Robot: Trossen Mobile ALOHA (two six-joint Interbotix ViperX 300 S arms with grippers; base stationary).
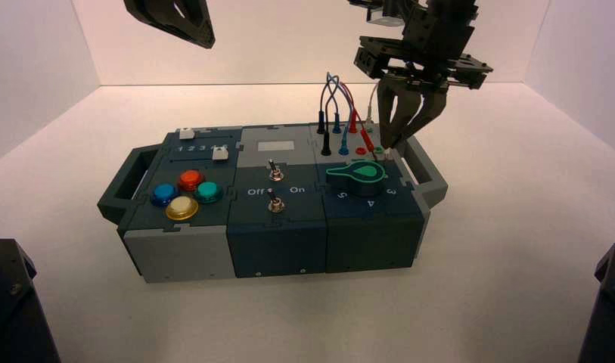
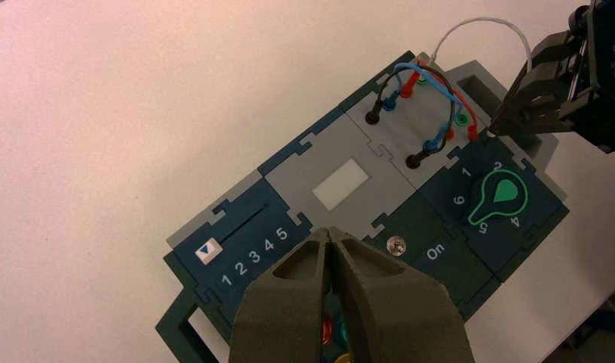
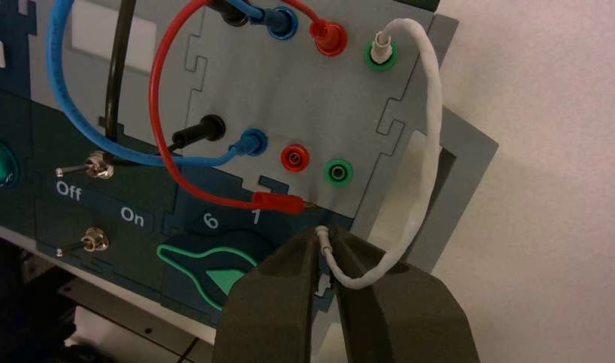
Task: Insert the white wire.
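The white wire arches from a white plug seated in the far green socket round to my right gripper. That gripper is shut on the wire's free plug, whose tip pokes out between the fingertips just above the box edge by the knob. The near green socket is empty, a short way from the held plug. In the high view my right gripper points down at the box's right rear corner. My left gripper is shut and empty, parked high above the box's left part.
A red wire's loose plug lies beside an empty red socket, close to the held plug. Blue and black wires are plugged in nearby. A green knob, two toggle switches and coloured buttons sit on the box's front.
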